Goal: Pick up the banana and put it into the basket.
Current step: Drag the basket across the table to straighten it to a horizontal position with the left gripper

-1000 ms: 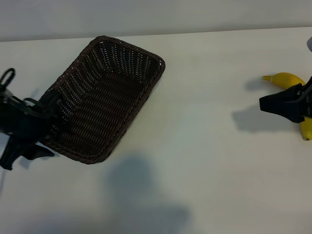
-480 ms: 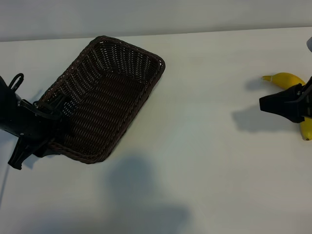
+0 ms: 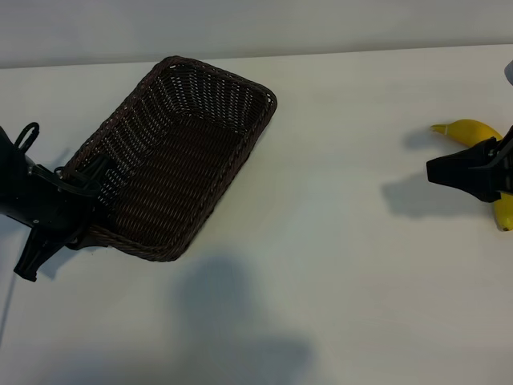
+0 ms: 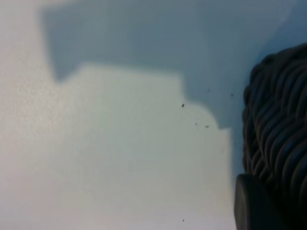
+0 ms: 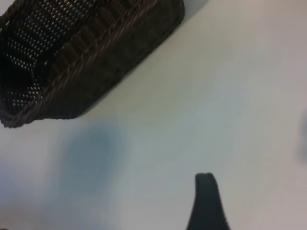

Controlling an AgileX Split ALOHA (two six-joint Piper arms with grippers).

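In the exterior view we see the wicker basket (image 3: 180,156) in the upper left of the frame, and it has just changed: compared with a moment ago it is turned a little and its far corner sits slightly more to the right. The left gripper (image 3: 84,200) is at the near-left corner of the basket, and its jaws have come together from a wide opening onto the braided rim, so we judge that it now pinches the rim and drags the basket. For the task this means that the basket is being brought nearer to the fruit, not the fruit to the basket.

The banana (image 3: 473,132) lies on the white counter (image 3: 337,265) at the right edge of the frame, well apart from the basket and not yet lifted. The right gripper (image 3: 453,172) hangs over its middle and has not moved; its jaws stand wide and hold nothing.

The left wrist view shows the braided rim very close, beside one dark fingertip (image 4: 254,206), which the exterior view hides. The right wrist view shows the basket (image 5: 72,62) far off, but no banana.
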